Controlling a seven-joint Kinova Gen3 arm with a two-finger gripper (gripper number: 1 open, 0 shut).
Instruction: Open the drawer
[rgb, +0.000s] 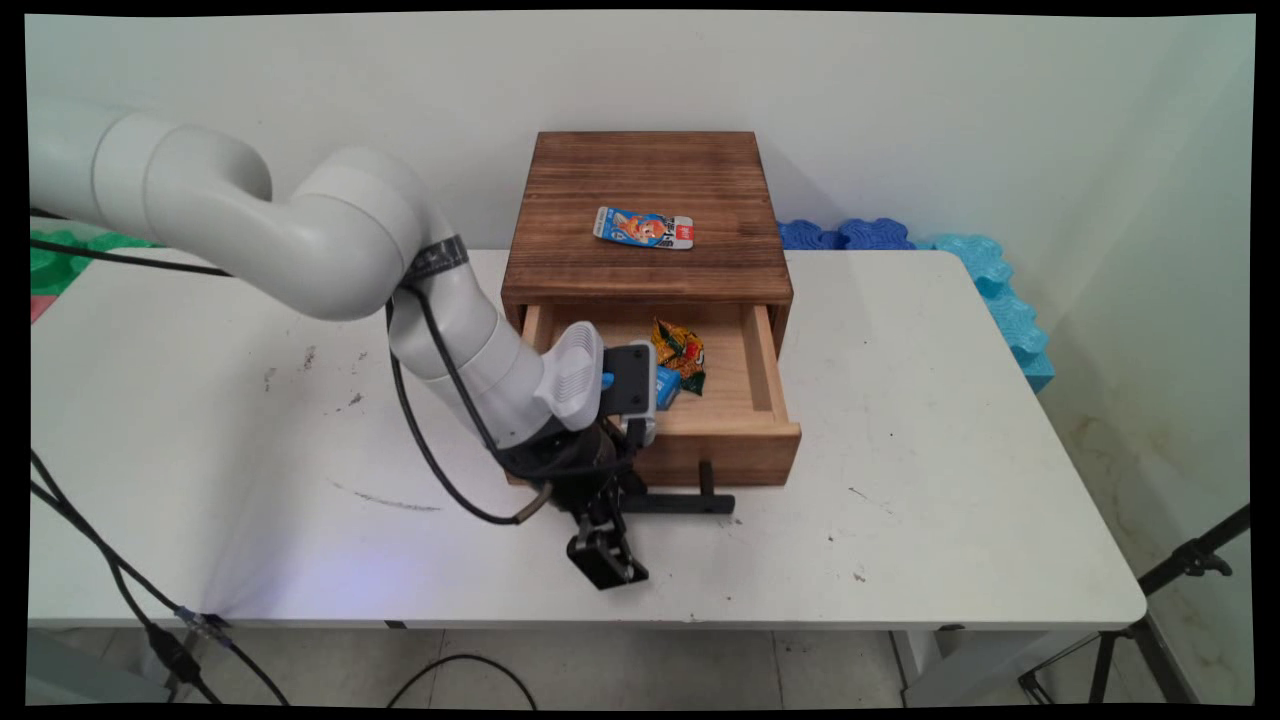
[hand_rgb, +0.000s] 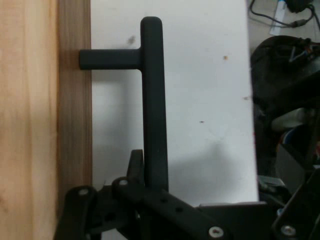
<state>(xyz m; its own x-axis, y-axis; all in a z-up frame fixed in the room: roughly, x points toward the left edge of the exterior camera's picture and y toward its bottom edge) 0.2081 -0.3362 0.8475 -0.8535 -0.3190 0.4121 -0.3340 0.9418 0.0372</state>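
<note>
From my station I see the gripper (rgb: 607, 560) low over the white table (rgb: 930, 420), right in front of a wooden box (rgb: 648, 200) whose drawer (rgb: 762, 360) stands pulled out toward the near edge. The black bar handle (rgb: 690, 503) on the drawer's front runs sideways just above the tabletop, and the gripper sits at its left end. In the hand view the handle (hand_rgb: 153, 100) rises straight up out of the black linkage, with one of its posts joining the wooden drawer front (hand_rgb: 75, 125) on the left of that picture. I can make out one finger (hand_rgb: 135, 167) lying close against the bar on its drawer side, but the fingers are open, not closed on the handle. Inside the open drawer lies a crumpled orange and green snack packet (rgb: 680, 350) near its middle, with a small blue packet (rgb: 667, 386) just in front of it, partly covered by the arm's wrist. On the box's top rests a flat blue and white packet (rgb: 645, 228), lying a little askew near the middle. Behind the table, against the wall, blue foam pieces (rgb: 990, 280) run along the right side.
</note>
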